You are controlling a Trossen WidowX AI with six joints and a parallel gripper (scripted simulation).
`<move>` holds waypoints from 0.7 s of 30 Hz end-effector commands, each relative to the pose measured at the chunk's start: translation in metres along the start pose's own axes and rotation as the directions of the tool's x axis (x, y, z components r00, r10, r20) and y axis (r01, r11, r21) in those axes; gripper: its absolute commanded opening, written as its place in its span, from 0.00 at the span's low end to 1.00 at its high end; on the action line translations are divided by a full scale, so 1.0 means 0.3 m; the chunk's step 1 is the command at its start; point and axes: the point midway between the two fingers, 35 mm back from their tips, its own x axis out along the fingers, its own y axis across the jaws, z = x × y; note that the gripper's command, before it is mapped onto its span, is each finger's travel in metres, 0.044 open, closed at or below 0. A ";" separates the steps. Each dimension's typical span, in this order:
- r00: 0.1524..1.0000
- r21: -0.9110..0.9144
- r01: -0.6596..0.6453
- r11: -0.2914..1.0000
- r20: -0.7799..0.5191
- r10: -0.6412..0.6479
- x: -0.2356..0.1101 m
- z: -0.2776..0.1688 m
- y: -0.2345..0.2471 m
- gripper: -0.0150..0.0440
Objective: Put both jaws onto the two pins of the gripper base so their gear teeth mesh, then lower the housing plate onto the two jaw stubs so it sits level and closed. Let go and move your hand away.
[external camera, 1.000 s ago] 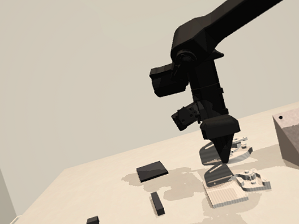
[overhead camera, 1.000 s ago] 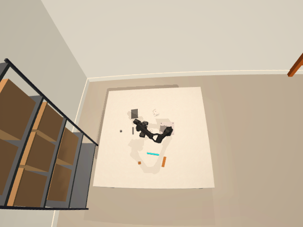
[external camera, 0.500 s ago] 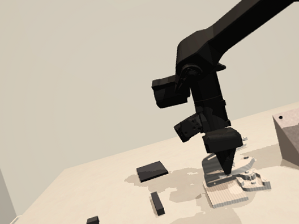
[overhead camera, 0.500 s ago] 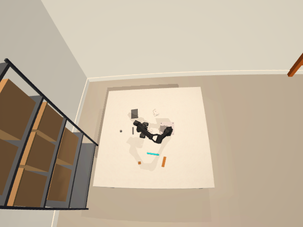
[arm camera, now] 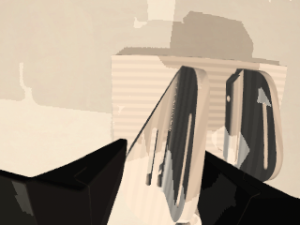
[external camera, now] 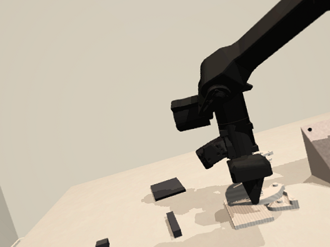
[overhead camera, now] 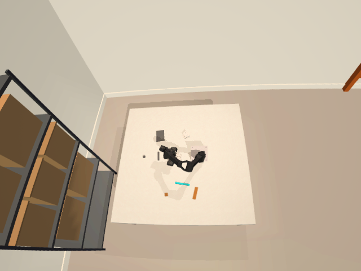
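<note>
My gripper [external camera: 255, 200] [arm camera: 166, 145] points down, shut on a pale jaw [external camera: 270, 195] [arm camera: 184, 122] with a dark slotted face, low over the gripper base. The gripper base [external camera: 252, 216] [arm camera: 141, 77] is pale and ribbed and lies on the table. The other jaw [arm camera: 258, 117], with a similar slotted face, is on the base to the right of the held one in the wrist view. Whether the held jaw is on its pin and whether the teeth mesh is hidden. A pale part [overhead camera: 185, 134] [external camera: 265, 153], which looks like the housing plate, lies apart behind the gripper.
A black plate [overhead camera: 159, 135] [external camera: 167, 188], a black bar [overhead camera: 158, 156] [external camera: 173, 224] and a small black block [overhead camera: 144, 156] [external camera: 102, 245] lie left of the base. A cyan bar [overhead camera: 182, 183], an orange bar [overhead camera: 195, 193] and an orange cube [overhead camera: 166, 194] lie nearer the front.
</note>
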 end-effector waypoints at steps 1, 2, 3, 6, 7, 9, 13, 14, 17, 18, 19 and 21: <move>1.000 0.004 -0.004 1.000 0.002 0.004 0.007 0.000 0.002 0.48; 1.000 0.004 -0.004 1.000 0.002 0.004 0.007 0.000 0.002 0.48; 1.000 0.004 -0.004 1.000 0.002 0.004 0.007 0.000 0.002 0.48; 1.000 0.004 -0.004 1.000 0.002 0.004 0.007 0.000 0.002 0.48; 1.000 0.004 -0.004 1.000 0.002 0.004 0.007 0.000 0.002 0.48; 1.000 0.004 -0.004 1.000 0.002 0.004 0.007 0.000 0.002 0.48; 1.000 0.007 -0.004 1.000 0.002 0.004 0.011 0.000 0.002 0.48; 1.000 0.009 -0.004 1.000 0.002 0.004 0.013 0.000 0.002 0.48; 1.000 0.012 -0.004 1.000 0.002 0.004 0.017 0.000 0.002 0.48; 1.000 0.012 -0.004 1.000 0.002 0.004 0.017 0.000 0.002 0.48; 1.000 0.012 -0.004 1.000 0.002 0.004 0.017 0.000 0.002 0.48; 1.000 0.012 -0.004 1.000 0.002 0.004 0.017 0.000 0.002 0.48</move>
